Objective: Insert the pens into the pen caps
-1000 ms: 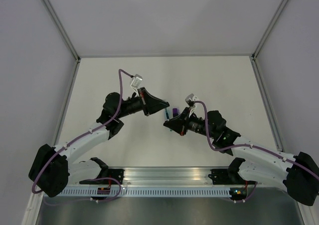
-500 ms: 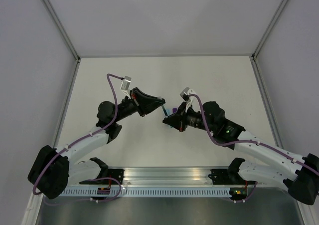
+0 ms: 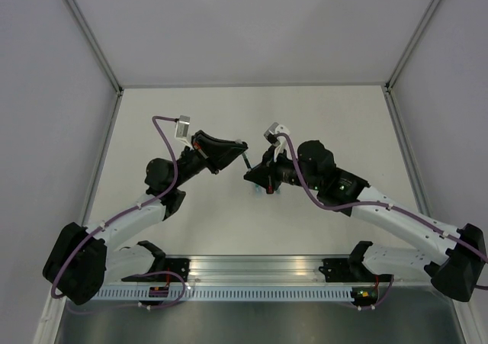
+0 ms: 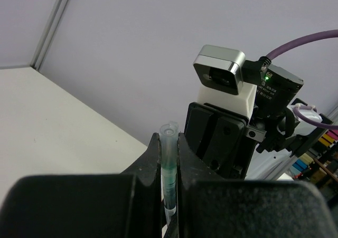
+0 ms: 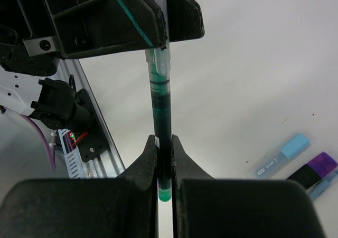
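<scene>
Mid-air, thin green pen (image 5: 160,106) is pinched in right tool (image 5: 165,143), slim clear cap (image 5: 157,64) in left tool (image 4: 169,139), w/ tip in cap mouth. Axes should be kept collinear & pen pushed straight, no side load.

A robotics lab test cell: a plain white bench (image 3: 328,115) boxed in by blank grey panels (image 3: 244,24) on aluminium posts (image 3: 85,31), with two cabled robot arms (image 3: 126,216) bolted to a slotted aluminium rail (image 3: 259,268).

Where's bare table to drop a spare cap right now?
Far strip of table between back wall and the grippers is bare. Crowded centre: left gripper on slim cap, right gripper on green pen, light blue marker, purple marker beside.
</scene>
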